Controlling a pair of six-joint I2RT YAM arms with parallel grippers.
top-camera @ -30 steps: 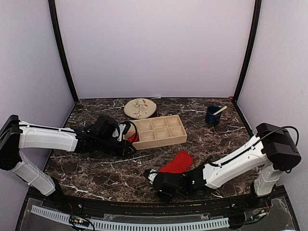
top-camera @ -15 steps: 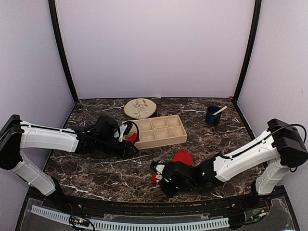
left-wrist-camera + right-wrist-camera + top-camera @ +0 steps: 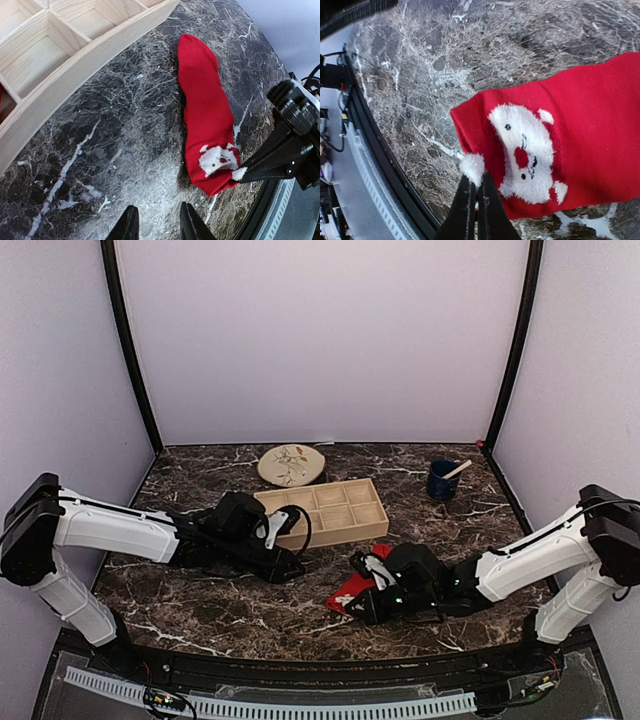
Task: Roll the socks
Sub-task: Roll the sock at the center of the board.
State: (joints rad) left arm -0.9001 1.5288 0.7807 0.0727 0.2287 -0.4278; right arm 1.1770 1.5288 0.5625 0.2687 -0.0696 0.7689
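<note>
One red sock (image 3: 205, 105) with a white Santa face lies stretched on the dark marble table, from near the wooden tray (image 3: 90, 60) toward the front edge. In the top view only parts of the sock (image 3: 345, 594) show under the right arm. My right gripper (image 3: 475, 181) is shut on the sock's (image 3: 590, 130) white pompom at the Santa end, low over the table (image 3: 352, 598). My left gripper (image 3: 157, 214) stands open over bare marble, a short way from the Santa end, in front of the tray (image 3: 286, 566). A sliver of red (image 3: 3, 102) shows behind the tray wall.
The wooden tray (image 3: 340, 534) with several compartments sits mid-table. A patterned plate (image 3: 292, 465) lies behind it, and a blue cup (image 3: 440, 481) with a stick stands at the back right. The table's front rail (image 3: 375, 165) runs close beside the right gripper.
My right gripper shut on the sock's Santa end and moved right and away from the front edge with it. My left arm slid right along the tray's front.
</note>
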